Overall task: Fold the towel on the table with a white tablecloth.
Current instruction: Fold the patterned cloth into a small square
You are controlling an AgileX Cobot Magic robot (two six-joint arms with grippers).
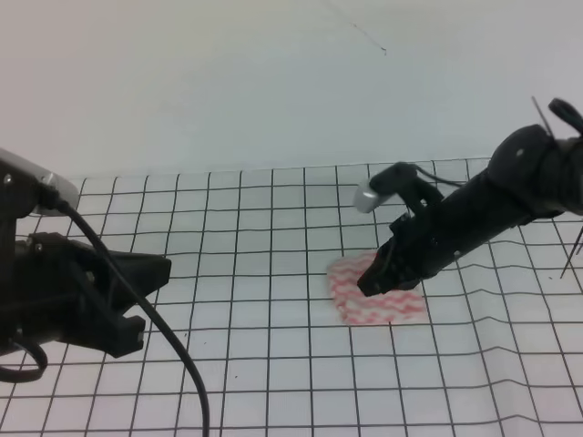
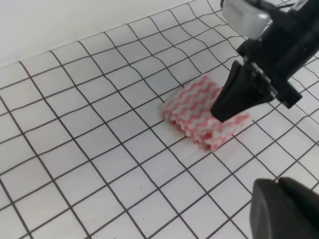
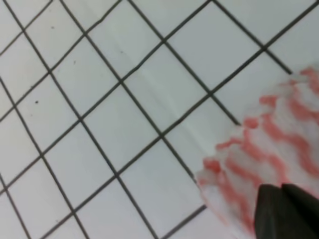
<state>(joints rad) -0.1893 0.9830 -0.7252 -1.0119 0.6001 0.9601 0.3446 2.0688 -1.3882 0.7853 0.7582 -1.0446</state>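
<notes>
The towel (image 1: pixel 393 307), pink-red and white with wavy stripes, lies folded into a small stack right of centre on the white tablecloth (image 1: pixel 273 228) that covers the table. My right gripper (image 1: pixel 369 285) comes down from the right, shut, with its tip resting on the towel's near-left part. The left wrist view shows the towel (image 2: pixel 189 107) with the right gripper (image 2: pixel 223 113) on top of it. In the right wrist view the towel (image 3: pixel 279 144) edge sits just ahead of the right gripper (image 3: pixel 285 201). My left gripper (image 1: pixel 164 270) (image 2: pixel 279 199) hovers shut at the far left, well apart from the towel.
A black cable (image 1: pixel 182 364) loops from the left arm down over the tablecloth's front. The cloth is rippled (image 1: pixel 515 273) to the right of the towel. A pale wall (image 1: pixel 273 82) closes the back edge of the table.
</notes>
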